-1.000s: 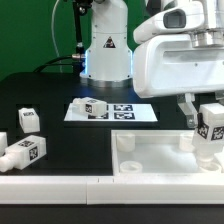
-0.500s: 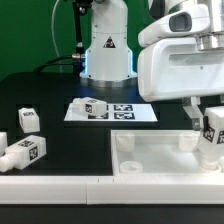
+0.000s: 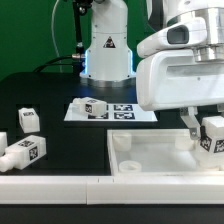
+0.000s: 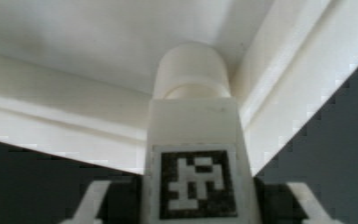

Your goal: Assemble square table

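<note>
The white square panel point(image 3: 165, 152) with raised rim lies at the front on the exterior view's right. My gripper point(image 3: 208, 128) is shut on a tagged white leg point(image 3: 213, 136) and holds it upright at the panel's front right corner. In the wrist view the leg point(image 4: 197, 130) runs from between my fingers point(image 4: 98, 202) down to the panel's inner corner point(image 4: 247, 90); whether its tip touches the socket is hidden. Three more tagged legs show: one point(image 3: 93, 107) on the marker board point(image 3: 112, 111), two point(image 3: 27, 120) point(image 3: 22, 152) at the left.
The robot base point(image 3: 107, 50) stands at the back centre. A long white rail point(image 3: 60, 184) runs along the front edge, beside the panel. The black table point(image 3: 50, 95) lies under everything.
My gripper and the held leg have moved a little to the exterior view's right and lower, into the panel's front right corner. The other legs have not moved.
</note>
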`<state>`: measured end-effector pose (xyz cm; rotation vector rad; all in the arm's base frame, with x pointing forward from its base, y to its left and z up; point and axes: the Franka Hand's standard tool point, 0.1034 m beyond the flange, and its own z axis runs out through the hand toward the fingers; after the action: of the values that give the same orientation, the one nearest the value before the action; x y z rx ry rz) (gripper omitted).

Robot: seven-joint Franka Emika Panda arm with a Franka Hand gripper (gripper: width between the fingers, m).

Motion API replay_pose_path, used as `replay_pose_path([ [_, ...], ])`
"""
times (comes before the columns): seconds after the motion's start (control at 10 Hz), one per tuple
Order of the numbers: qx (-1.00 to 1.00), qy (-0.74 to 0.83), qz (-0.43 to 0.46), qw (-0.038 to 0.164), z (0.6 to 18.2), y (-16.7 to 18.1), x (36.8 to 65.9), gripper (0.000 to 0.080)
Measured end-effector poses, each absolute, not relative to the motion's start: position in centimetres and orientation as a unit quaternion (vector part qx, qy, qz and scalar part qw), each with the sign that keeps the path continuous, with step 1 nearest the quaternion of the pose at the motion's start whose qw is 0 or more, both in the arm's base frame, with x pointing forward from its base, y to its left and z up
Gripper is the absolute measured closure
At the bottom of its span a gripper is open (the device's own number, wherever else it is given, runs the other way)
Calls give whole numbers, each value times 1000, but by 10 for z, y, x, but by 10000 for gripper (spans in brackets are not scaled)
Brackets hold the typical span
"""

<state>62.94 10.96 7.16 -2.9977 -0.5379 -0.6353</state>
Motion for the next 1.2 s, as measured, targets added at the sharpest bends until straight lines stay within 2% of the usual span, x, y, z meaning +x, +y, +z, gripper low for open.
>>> replay_pose_path([
  [0.2, -964, -173, -204, 15, 71, 109, 629, 501],
  [0.3, -964, -173, -200, 16, 70, 110, 628, 327],
  [0.4, -968, -172, -184, 20, 70, 111, 627, 192],
  [0.5, -971, -164, -173, 24, 77, 109, 631, 192],
  [0.7, -986, -133, -93, 41, 78, 117, 629, 161],
  [1.1, -993, -99, 31, 53, 72, 107, 623, 150],
  [1.2, -994, -97, 23, 52, 72, 108, 628, 150],
])
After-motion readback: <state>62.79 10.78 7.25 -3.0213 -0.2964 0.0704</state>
